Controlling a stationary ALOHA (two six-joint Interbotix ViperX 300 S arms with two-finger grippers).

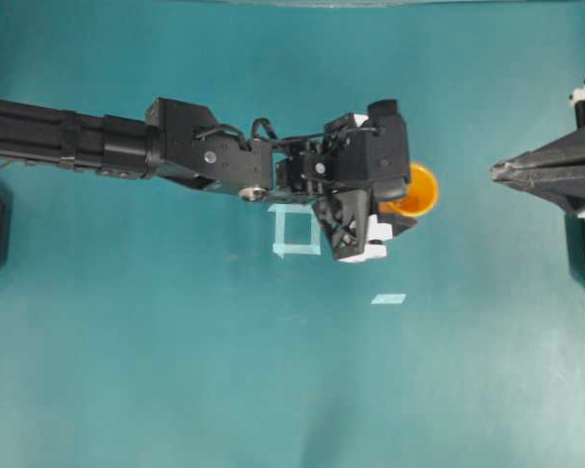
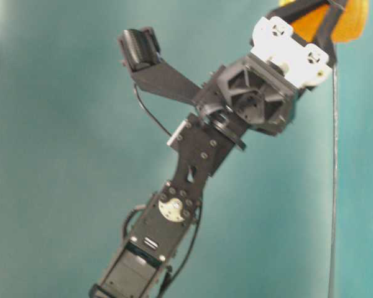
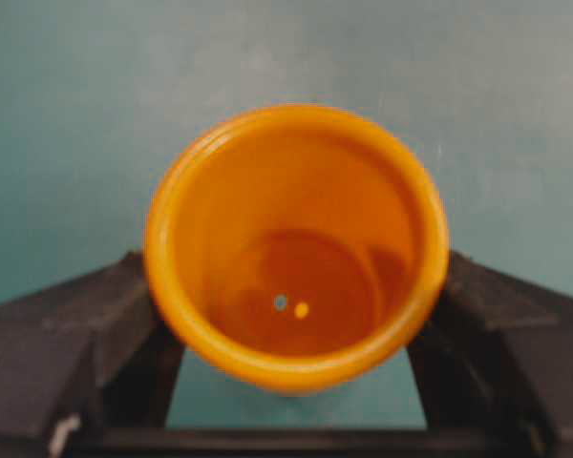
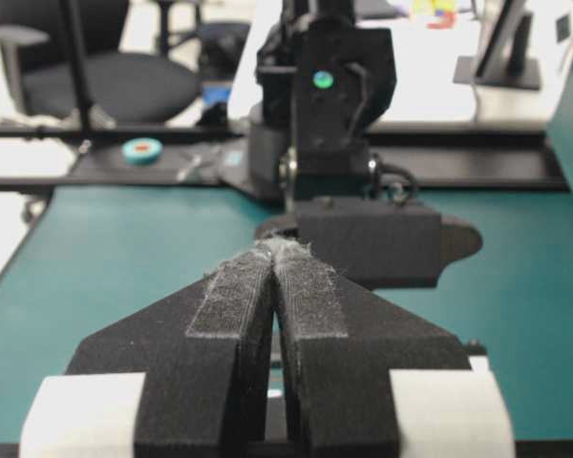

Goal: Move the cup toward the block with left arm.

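Note:
The yellow-orange cup (image 1: 421, 190) sits between the black fingers of my left gripper (image 1: 402, 198), half hidden under the wrist in the overhead view. From the left wrist camera I look down into the cup (image 3: 296, 162). A finger (image 3: 95, 324) presses against each side of its wall, so the left gripper (image 3: 296, 277) is shut on it. At table level the cup (image 2: 354, 22) shows at the top right, in the left gripper (image 2: 317, 25). My right gripper (image 1: 494, 173) rests shut at the right edge, its tips (image 4: 277, 250) together and empty. No block shows in any view.
A pale blue tape square (image 1: 295, 231) lies on the teal table just below the left wrist. A short pale tape strip (image 1: 388, 298) lies further toward the front. The left arm (image 1: 97, 141) stretches in from the left edge.

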